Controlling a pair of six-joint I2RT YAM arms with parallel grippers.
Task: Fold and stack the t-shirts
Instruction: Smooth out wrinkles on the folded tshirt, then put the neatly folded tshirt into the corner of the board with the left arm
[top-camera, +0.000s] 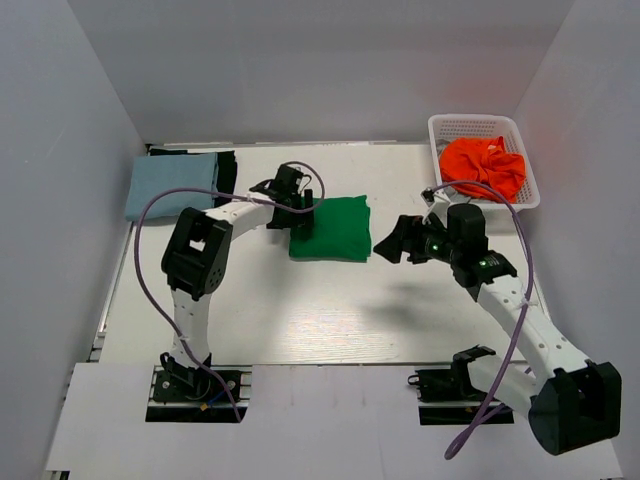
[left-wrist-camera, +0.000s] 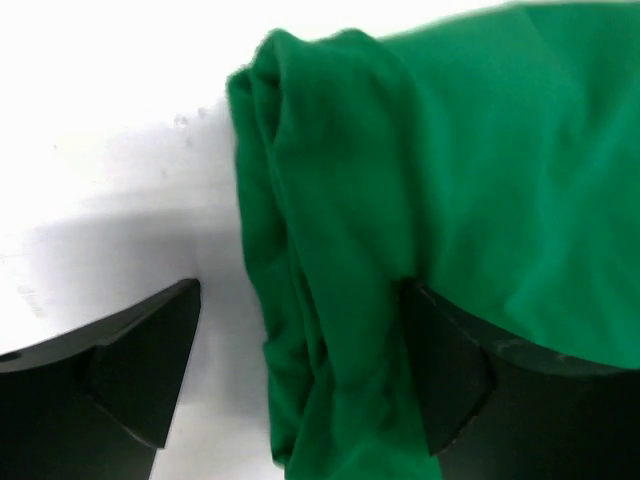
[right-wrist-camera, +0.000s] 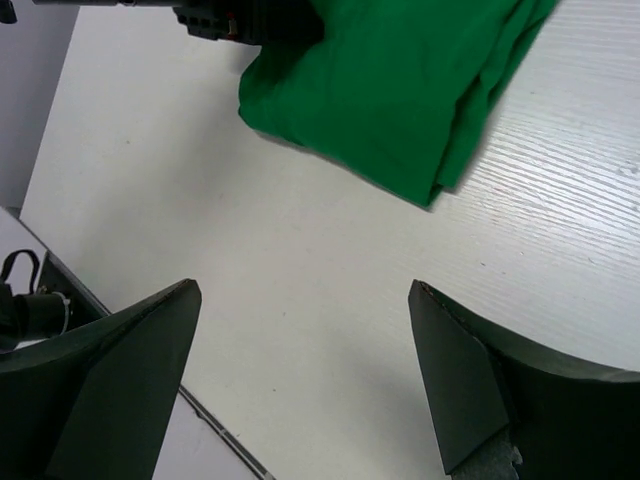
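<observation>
The bright green t-shirt lies folded in the middle of the table. My left gripper is at its left edge, jaws open; in the left wrist view the gripper straddles the thick folded edge of the green t-shirt, with the right finger against the cloth and the left finger apart from it. My right gripper is open and empty just right of the shirt; the right wrist view shows bare table between its fingers and the green t-shirt beyond. The pale blue t-shirt lies folded at the back left on a black one.
A white mesh basket at the back right holds the crumpled orange t-shirt. White walls close in the table on the left, back and right. The table's near edge runs well short of my right gripper.
</observation>
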